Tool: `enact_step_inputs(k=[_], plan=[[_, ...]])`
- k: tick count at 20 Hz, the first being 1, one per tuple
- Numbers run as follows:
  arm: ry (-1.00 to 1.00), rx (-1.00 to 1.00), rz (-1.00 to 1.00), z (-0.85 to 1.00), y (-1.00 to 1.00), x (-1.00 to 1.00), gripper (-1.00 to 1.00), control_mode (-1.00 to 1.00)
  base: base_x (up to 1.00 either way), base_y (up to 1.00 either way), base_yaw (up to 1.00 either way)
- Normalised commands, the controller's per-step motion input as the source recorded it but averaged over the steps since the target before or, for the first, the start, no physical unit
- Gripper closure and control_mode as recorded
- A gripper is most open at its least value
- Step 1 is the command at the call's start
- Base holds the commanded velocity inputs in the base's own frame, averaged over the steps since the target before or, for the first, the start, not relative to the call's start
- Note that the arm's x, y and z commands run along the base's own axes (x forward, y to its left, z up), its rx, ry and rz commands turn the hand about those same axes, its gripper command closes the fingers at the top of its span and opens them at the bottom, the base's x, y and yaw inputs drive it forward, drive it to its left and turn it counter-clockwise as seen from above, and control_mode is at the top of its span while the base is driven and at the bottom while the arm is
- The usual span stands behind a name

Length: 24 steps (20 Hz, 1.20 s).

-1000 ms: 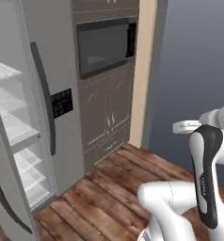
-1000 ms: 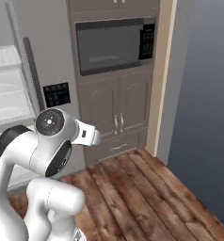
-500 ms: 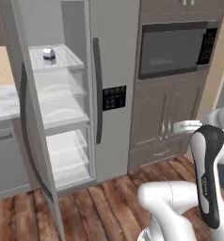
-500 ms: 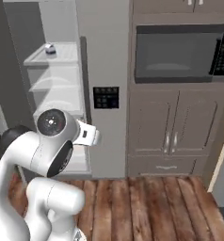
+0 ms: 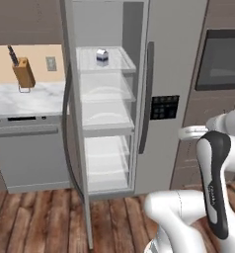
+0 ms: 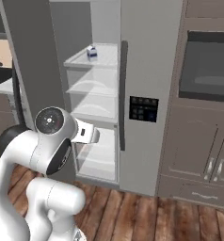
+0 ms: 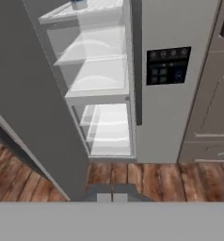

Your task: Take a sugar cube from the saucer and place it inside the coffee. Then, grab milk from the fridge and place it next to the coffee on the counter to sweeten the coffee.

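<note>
- The fridge [image 7: 180, 28] stands ahead, its left door [image 7: 34, 113] swung open and running from 10 o'clock down toward 7.
- Pale glass shelves [image 7: 97, 75] are stacked inside, from 12 o'clock down to the centre.
- The milk [image 7: 79, 4] sits on the top shelf at 12 o'clock, cut off by the edge.
- A black dispenser panel [image 7: 166, 65] is at 2 o'clock on the shut right door.
- A long vertical handle [image 7: 136, 66] runs just left of the panel.
- Wood floor [image 7: 147, 176] lies below; cabinet doors [image 7: 212, 117] stand at 3 o'clock.

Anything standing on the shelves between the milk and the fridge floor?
No. In the left base view the milk sits on the top shelf of the open fridge; the shelves below it are bare glass.
</note>
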Motion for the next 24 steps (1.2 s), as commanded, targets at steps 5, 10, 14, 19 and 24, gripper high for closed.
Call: enact_step_inputs(k=[5, 10, 14, 19, 24], plan=[[0.0, 0.0, 0.0, 0.0, 0.0, 0.0, 1.0, 1.0, 0.12, 0.11, 0.05], [0.0, 0.0, 0.0, 0.0, 0.0, 0.0, 1.0, 1.0, 0.31, 0.0, 0.0], [0.0, 0.0, 0.0, 0.0, 0.0, 0.0, 1.0, 1.0, 0.51, 0.0, 0.0], [0.0, 0.0, 0.0, 0.0, 0.0, 0.0, 1.0, 1.0, 0.73, 0.0, 0.01], [0.0, 0.0, 0.0, 0.0, 0.0, 0.0, 1.0, 1.0, 0.56, 0.0, 0.02]])
